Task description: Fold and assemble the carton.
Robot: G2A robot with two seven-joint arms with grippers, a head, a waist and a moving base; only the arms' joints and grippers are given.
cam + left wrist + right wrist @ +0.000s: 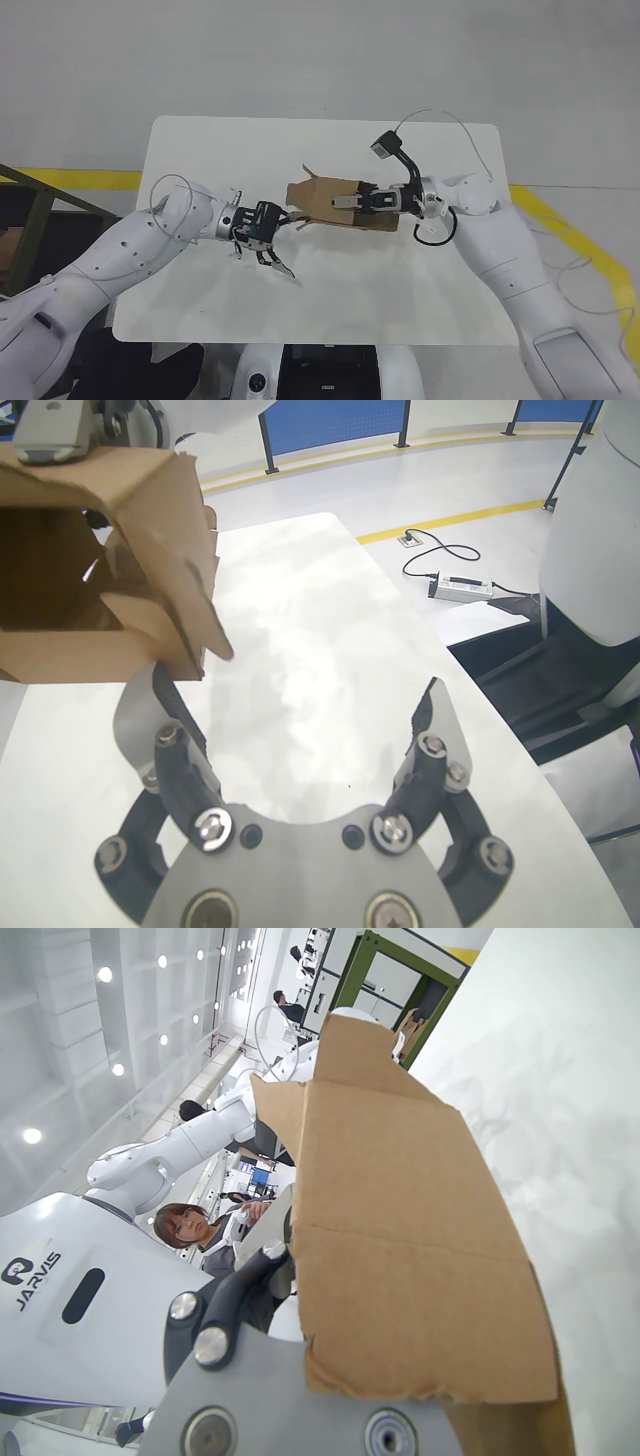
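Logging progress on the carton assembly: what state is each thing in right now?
carton: partly formed, one end open, flaps not folded in.
left gripper: open, right at a loose flap.
right gripper: shut on the carton's wall.

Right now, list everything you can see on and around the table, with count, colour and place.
carton: one, brown, partly folded, at the table's middle, between both grippers
table: one, white, under both arms
power box: one, grey with black cable, on the floor beside the table
floor lines: several, yellow, around the table
left gripper: one, open, one finger at the carton's flap
right gripper: one, shut on the carton's wall
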